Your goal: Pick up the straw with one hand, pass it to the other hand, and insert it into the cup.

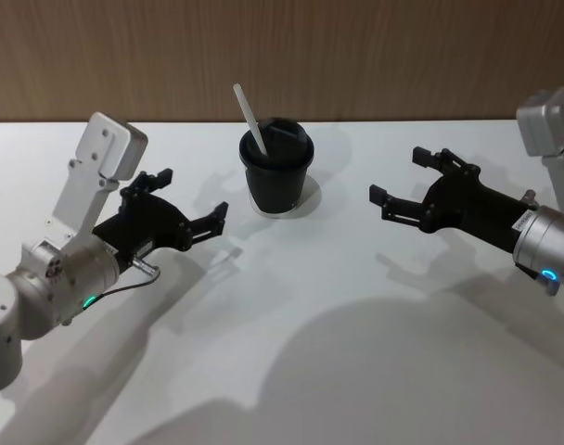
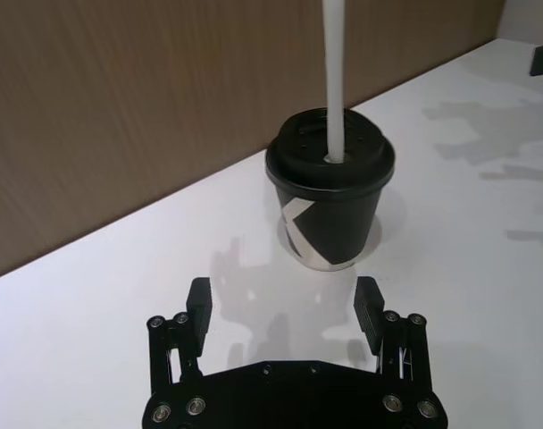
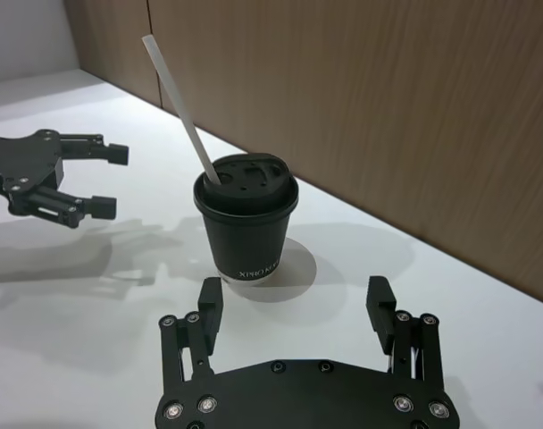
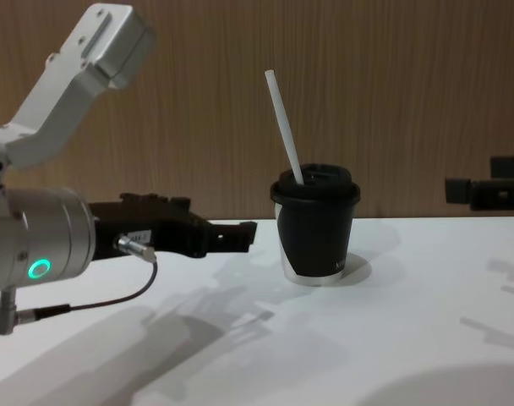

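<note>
1. White, thin, straight plastic straw (image 1: pixel 249 119) already standing in the small black paper cup with the black plastic lid (image 1: pixel 277 175), poking through the lid opening and leaning toward the robot's left, more than half its length sticking out above the lid.
2. Sitting upright on the white table (image 1: pixel 319 306), near the wooden back wall (image 1: pixel 356 56), roughly midway between the two arms.
3. Hovering just left of the cup, the left gripper with the silver cylindrical wrist (image 1: pixel 195 220): fingers spread apart, gripping nothing, pointing at the cup.
4. Hovering to the right of the cup and apart from it, the right black two-finger gripper (image 1: pixel 404 183): fingers likewise parted and empty.
5. Judging the handling: very light, fairly stiff yet easily crushed or kinked, smooth and likely slippery, so calling for a gentle pinch across the exposed shaft a little above the lid rather than at the tip.
6. Judging the cup: light and easy to tip, so avoiding any sideways push on the straw.
7. Looking complete, with insertion apparently done.
</note>
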